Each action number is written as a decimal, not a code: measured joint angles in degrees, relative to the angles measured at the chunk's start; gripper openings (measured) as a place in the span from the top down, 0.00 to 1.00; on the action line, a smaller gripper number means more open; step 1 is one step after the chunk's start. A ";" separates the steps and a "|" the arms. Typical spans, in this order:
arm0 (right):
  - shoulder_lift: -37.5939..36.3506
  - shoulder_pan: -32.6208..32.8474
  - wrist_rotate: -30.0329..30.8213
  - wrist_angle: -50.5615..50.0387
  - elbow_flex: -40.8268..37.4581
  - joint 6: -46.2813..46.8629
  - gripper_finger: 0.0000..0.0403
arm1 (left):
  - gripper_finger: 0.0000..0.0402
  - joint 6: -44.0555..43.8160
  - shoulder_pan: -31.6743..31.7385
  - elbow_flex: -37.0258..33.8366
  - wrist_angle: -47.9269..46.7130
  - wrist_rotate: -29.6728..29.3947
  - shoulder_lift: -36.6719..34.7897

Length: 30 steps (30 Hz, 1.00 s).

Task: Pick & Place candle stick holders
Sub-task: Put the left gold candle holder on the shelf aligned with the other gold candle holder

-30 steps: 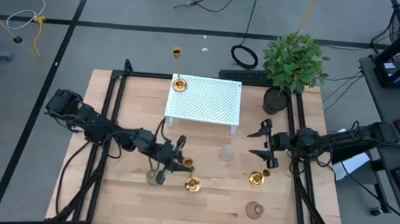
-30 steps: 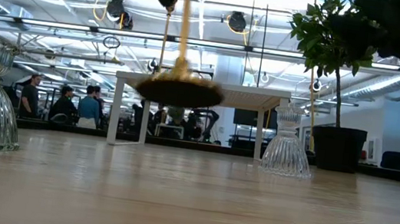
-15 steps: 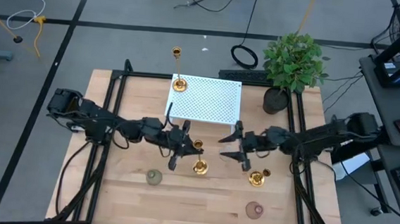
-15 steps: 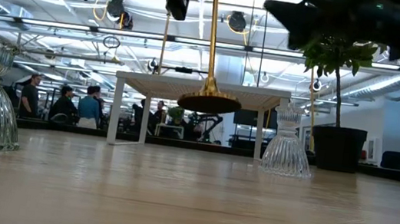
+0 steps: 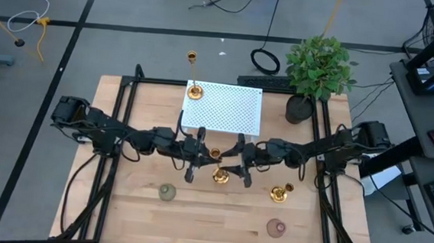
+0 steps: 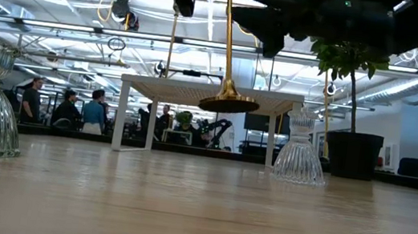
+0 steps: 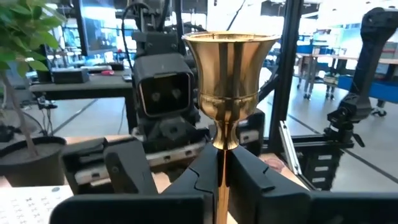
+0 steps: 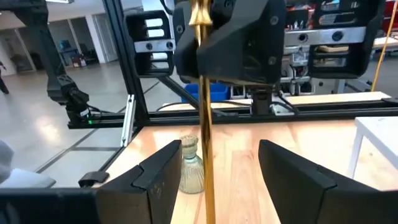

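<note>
Our left gripper (image 5: 201, 164) is clamped on the thin stem of a brass stick (image 5: 215, 167), holding it upright and clear of the table (image 5: 218, 213). In the left wrist view the stem rises between our two fingers (image 7: 198, 176) to the flared gold cup (image 7: 231, 65) at its top. In the low view the stick's round base (image 6: 229, 102) hangs above the wood.

Our right gripper (image 5: 238, 163) sits just beside the same stick, facing the left one, its fingers partly open. In the right wrist view the stem (image 8: 204, 124) stands in the gap between the two fingers (image 8: 158, 177), touching neither.

Farther out, we see a second brass stick (image 5: 279, 192) standing near the right side of the table. A third, tall one (image 5: 194, 78) stands on a back corner of the white stand (image 5: 225, 111).

The green glass holder (image 5: 167, 192) sits toward the front left, and the pink one (image 5: 275, 227) toward the front right. The clear holder (image 6: 301, 149) shows in the low view, standing before the stand's leg.

The plant (image 5: 319, 67) stands at the back right corner. People (image 6: 65, 106) show in the room beyond the table.
</note>
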 joint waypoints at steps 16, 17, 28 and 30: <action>-0.07 -1.49 -0.01 -1.06 0.19 -0.42 0.64 | 0.96 4.10 1.51 4.56 -5.16 -3.24 0.00; -0.07 -1.48 -0.01 -1.07 0.19 -0.69 0.66 | 0.96 4.09 1.51 4.99 -5.93 -3.18 0.00; -0.07 -1.57 0.16 -1.01 0.19 -4.05 0.96 | 0.96 2.73 1.46 6.05 -9.46 -4.57 0.04; -0.07 -1.59 0.05 -1.02 0.19 -4.60 0.97 | 0.96 2.65 1.46 6.05 -9.46 -4.59 0.04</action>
